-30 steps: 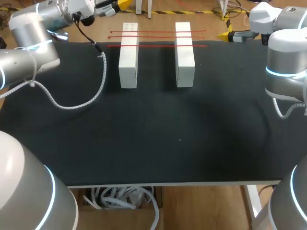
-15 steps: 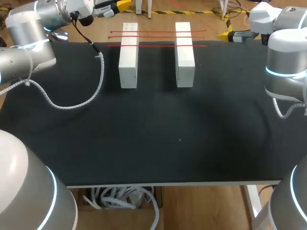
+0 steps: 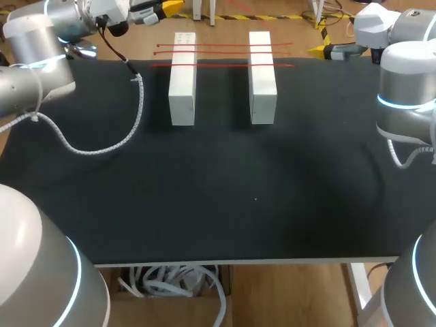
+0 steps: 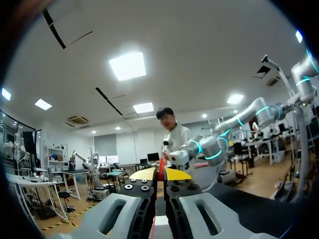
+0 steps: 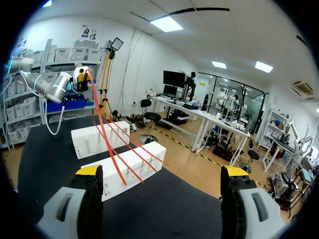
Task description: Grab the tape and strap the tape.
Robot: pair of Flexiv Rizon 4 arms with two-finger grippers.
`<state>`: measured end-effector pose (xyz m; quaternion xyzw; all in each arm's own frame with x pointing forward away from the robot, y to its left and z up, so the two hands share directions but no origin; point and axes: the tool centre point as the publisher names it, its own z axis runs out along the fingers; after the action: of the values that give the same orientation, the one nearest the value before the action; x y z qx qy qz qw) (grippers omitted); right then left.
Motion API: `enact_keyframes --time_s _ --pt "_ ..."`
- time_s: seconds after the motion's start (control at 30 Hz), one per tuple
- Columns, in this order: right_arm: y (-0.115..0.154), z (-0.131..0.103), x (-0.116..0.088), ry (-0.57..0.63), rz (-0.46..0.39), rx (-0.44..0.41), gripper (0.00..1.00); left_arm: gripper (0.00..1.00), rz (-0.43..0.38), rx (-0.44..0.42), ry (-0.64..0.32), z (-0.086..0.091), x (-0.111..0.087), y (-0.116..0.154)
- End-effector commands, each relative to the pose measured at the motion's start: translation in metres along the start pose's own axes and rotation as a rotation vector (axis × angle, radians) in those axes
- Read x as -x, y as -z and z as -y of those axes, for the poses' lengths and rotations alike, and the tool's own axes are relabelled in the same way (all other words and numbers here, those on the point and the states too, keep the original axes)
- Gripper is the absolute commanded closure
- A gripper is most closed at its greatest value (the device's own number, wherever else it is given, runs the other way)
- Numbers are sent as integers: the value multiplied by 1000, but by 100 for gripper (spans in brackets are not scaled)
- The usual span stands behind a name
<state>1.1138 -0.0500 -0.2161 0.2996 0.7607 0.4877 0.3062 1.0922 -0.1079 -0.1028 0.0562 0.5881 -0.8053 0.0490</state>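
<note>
Two white blocks [image 3: 182, 88] [image 3: 262, 92] stand side by side at the far edge of the table. Three red tape strips [image 3: 225, 65] cross them. My left gripper [image 3: 172, 6] hovers beyond the far left corner. It is shut on a red tape end [image 4: 160, 172] that shows between its yellow tips [image 4: 162, 174]. From the right wrist, a long red tape [image 5: 107, 144] runs from the left gripper [image 5: 84, 73] down across both blocks [image 5: 89, 142] [image 5: 142, 159]. My right gripper [image 3: 317, 50] stands open at the far right, with nothing between its fingers [image 5: 159, 177].
Black cloth [image 3: 238, 197] covers the table. The left arm's white spiral cable [image 3: 102, 146] lies looped on the cloth at the left. My arms' big grey bases [image 3: 34, 272] [image 3: 409, 286] fill the near corners.
My left arm has drawn slightly back to the left, and its cable loop followed. The right arm and the blocks are unchanged.
</note>
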Motion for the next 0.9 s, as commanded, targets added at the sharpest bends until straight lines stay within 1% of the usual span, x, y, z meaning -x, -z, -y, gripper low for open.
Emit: enact_keyframes --time_s 0.03,0.23,0.3,0.37,0.43,0.47,0.53,0.57,0.6,0.63,0.7,0.77,0.8,0.83,0.87,0.9 --pt "0 0 0 0 0 0 0 100 5 5 0 2 -3 -1" --pt "0 0 0 0 0 0 0 100 5 5 0 2 -3 -1" --pt "-1 -5 0 -110 0 7 0 100 5 5 0 2 -3 -1" --pt "0 -9 -7 -264 -25 1 0 100 5 5 0 2 -3 -1" --pt "4 -12 -19 -467 -75 12 0 100 5 5 0 2 -3 -1" --pt "7 -14 -24 -607 -102 27 0 100 5 5 0 2 -3 -1" --pt "11 -15 -31 -971 -134 44 0 100 5 5 0 2 -3 -1" --pt "13 -13 -34 -1103 -141 47 0 100 5 5 0 2 -3 -1" --pt "15 -12 -39 -1226 -143 69 0 100 5 5 0 2 -3 -1" --pt "18 -12 -43 -1307 -149 100 0 100 5 5 0 2 -3 -1" --pt "22 -14 -53 -1435 -179 142 0 100 5 5 0 2 -3 -1" --pt "25 -16 -66 -1510 -212 162 0 100 5 5 0 2 -3 -1" --pt "26 -18 -71 -1533 -227 172 0 100 5 5 0 2 -3 -1" --pt "26 -20 -75 -1549 -235 164 0 100 5 5 0 2 -3 -1" --pt "26 -22 -78 -1545 -240 184 0 100 5 5 0 2 -3 -1" --pt "26 -24 -80 -1505 -261 199 0 100 5 5 0 2 -3 -1"
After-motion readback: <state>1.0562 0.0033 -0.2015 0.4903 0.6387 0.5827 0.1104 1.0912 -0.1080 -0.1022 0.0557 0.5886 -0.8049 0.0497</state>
